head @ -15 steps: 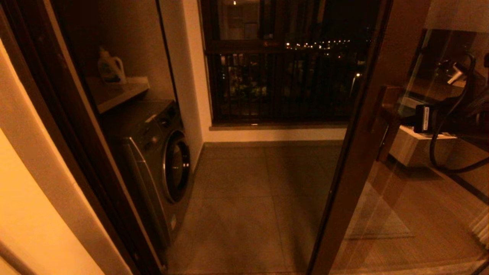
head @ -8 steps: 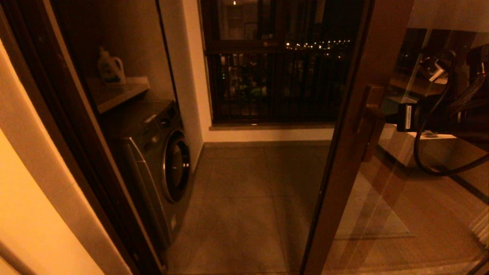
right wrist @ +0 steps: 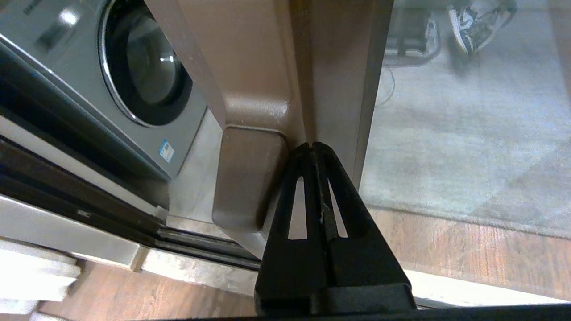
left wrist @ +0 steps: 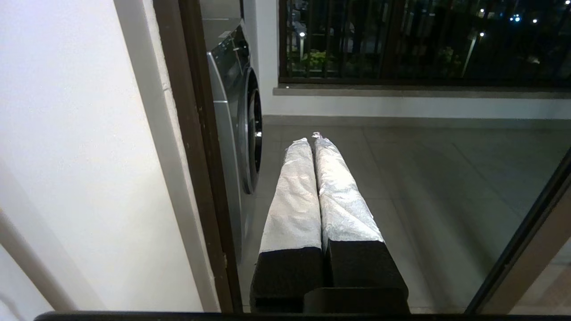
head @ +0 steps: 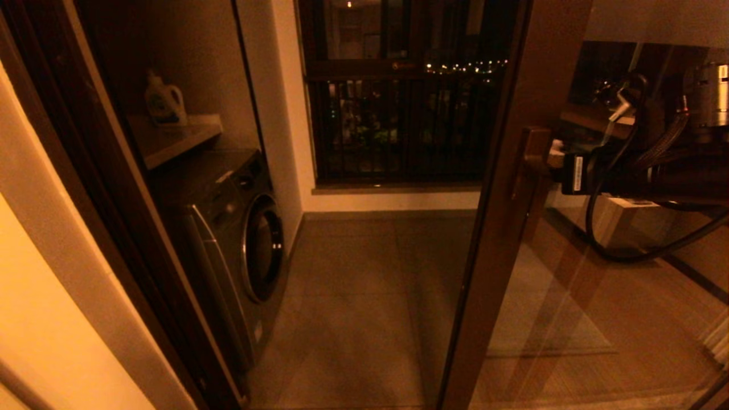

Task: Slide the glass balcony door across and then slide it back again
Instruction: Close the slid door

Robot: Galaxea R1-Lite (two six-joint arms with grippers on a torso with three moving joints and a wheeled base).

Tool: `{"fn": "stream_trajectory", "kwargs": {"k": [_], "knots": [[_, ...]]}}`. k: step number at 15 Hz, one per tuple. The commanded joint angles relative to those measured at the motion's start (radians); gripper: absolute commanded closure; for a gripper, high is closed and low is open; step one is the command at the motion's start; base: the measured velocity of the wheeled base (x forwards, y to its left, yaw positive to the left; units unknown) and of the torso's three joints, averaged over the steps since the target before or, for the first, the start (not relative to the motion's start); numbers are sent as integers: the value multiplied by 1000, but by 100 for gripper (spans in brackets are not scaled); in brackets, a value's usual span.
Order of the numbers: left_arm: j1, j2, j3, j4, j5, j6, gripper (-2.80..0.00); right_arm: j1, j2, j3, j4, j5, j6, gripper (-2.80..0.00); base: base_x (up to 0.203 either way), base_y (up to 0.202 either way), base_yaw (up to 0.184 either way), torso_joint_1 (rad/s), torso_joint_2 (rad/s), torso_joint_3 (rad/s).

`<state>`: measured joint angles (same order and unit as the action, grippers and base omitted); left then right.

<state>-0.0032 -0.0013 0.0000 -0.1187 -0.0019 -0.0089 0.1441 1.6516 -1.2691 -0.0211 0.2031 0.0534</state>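
Observation:
The glass balcony door has a dark brown wooden frame, and its leading stile stands right of the view's centre with the doorway open to its left. Its wooden bar handle sits on that stile. My right gripper reaches in from the right at handle height. In the right wrist view the right gripper is shut, its tips pressed into the corner between the handle and the stile. My left gripper is shut and holds nothing, pointing level into the doorway near the left jamb; the door's edge shows beyond it.
A washing machine stands on the balcony's left under a shelf with a detergent bottle. A dark window with railing bars fills the far wall. The fixed jamb bounds the opening on the left.
The door's stile and handle have slid leftward across the opening, narrowing it. My right arm has moved left with the handle. The left arm is unchanged.

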Motion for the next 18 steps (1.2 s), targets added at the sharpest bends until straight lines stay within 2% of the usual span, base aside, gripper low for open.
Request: {"fn": "stream_trajectory", "kwargs": {"k": [1,5,9,14,16,18], "knots": [[0,1,40,-1,0,0,0,23,19,0,-3,-2,-3,0,0,0,0,0,0,0],[0,1,40,-1,0,0,0,78,44,0,-59,-19,0,0,0,0,0,0,0,0],[0,1,40,-1,0,0,0,149,75,-31,-75,-82,2,0,0,0,0,0,0,0],[0,1,40,-1,0,0,0,230,73,-38,-77,-96,28,0,0,0,0,0,0,0],[0,1,40,-1,0,0,0,274,70,-37,-77,-149,38,0,0,0,0,0,0,0],[0,1,40,-1,0,0,0,299,72,-38,-77,-159,39,0,0,0,0,0,0,0]]}}
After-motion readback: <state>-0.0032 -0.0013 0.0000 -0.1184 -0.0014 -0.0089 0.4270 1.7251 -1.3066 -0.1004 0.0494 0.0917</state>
